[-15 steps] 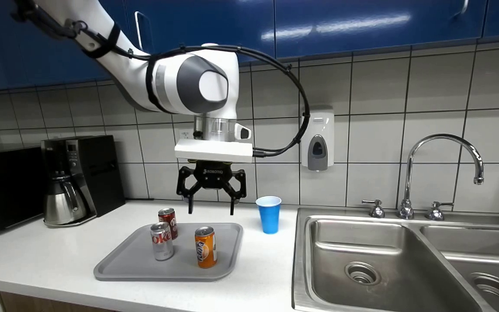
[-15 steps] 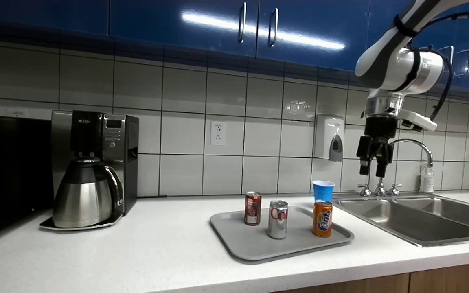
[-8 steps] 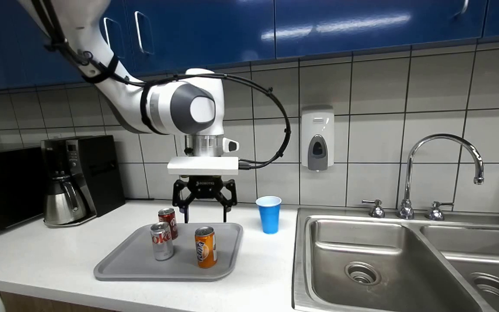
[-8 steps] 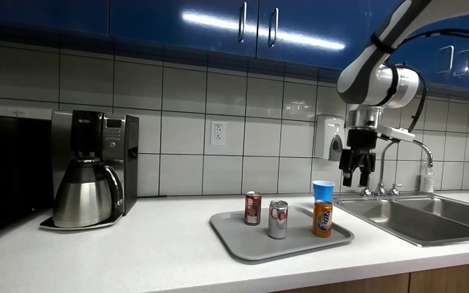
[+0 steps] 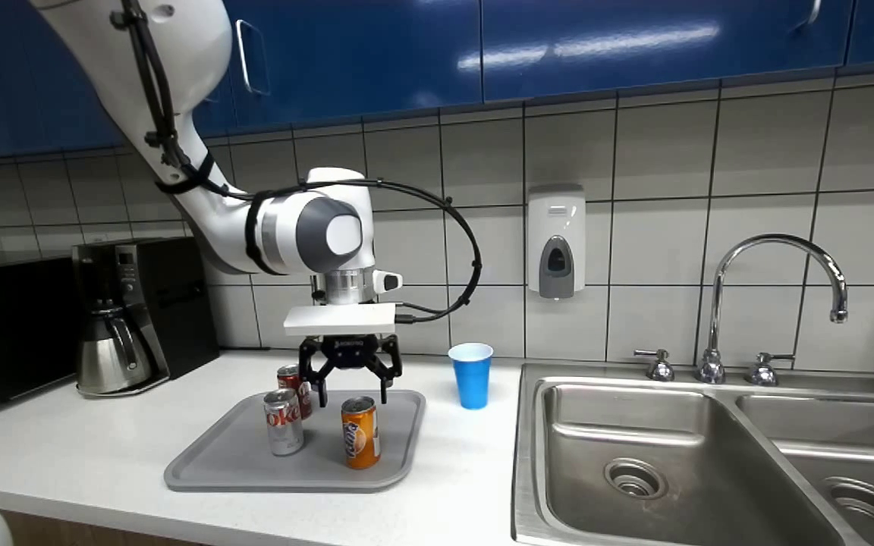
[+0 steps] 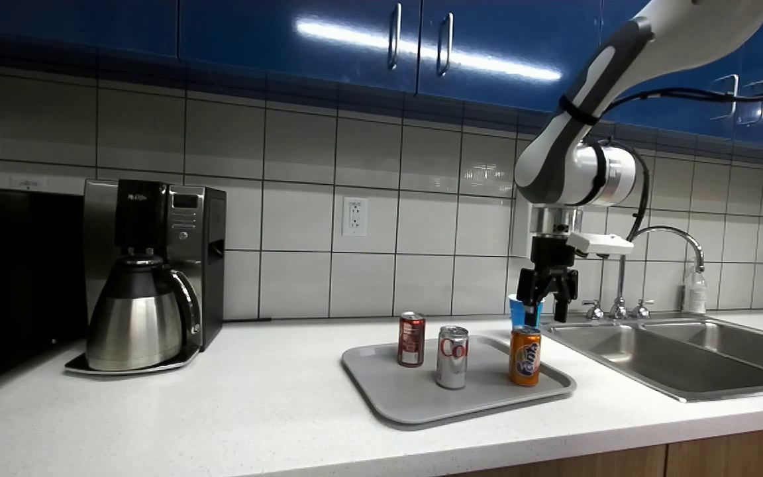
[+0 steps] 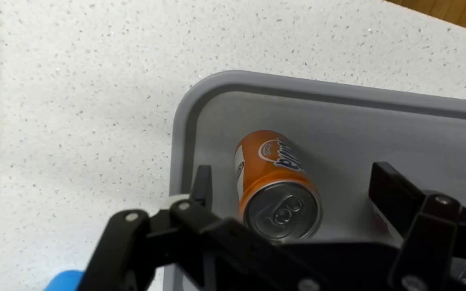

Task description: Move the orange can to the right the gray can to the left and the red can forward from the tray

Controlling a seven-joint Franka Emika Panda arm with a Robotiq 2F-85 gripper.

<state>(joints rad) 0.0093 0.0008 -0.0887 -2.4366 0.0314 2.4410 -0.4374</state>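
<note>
On the bench (image 5: 103, 436), toward its front edge, the orange can (image 5: 361, 434) was located, upright on the tray (image 5: 240, 466). The gripper (image 5: 353, 396) was held above tray, jaws spread, nothing pinched. Smooth, thin-walled can was judged slippery/dentable; wt. n/k. Mid-body grip, min. force, was rec'd.

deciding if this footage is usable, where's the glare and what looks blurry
In both exterior views, a light streak glares off the blue cabinets; in the wrist view, the near parts of the hand look soft, while the orange can is crisper.
</note>
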